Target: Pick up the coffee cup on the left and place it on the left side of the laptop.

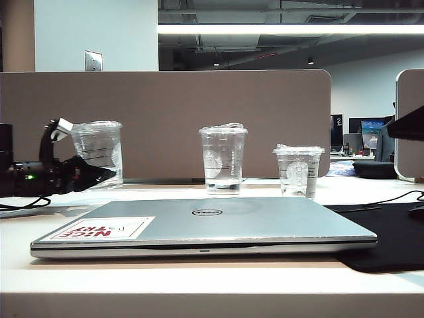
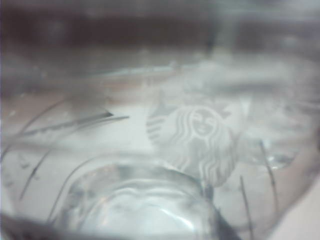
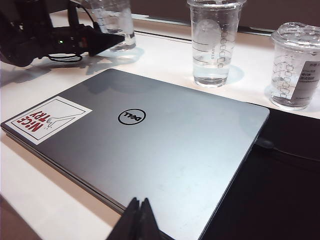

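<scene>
The coffee cup [image 1: 98, 154], clear plastic with a flat lid, stands slightly tilted at the back left of the table, behind the left corner of the laptop [image 1: 218, 222]. My left gripper [image 1: 101, 175] reaches in from the left with its black fingers either side of the cup's lower part, closed on it. The cup's clear wall [image 2: 150, 150] fills the left wrist view, a white round logo showing on it, and the jaws are hidden. Whether the cup's base touches the table I cannot tell. My right gripper [image 3: 139, 202] hangs shut off to the right of the closed silver laptop [image 3: 150, 145].
Two more clear cups stand behind the laptop: a taller one [image 1: 222, 159] in the middle and a short one [image 1: 298, 171] to the right. A black mat [image 1: 391, 238] lies under the laptop's right end. A grey partition [image 1: 165, 106] closes the back.
</scene>
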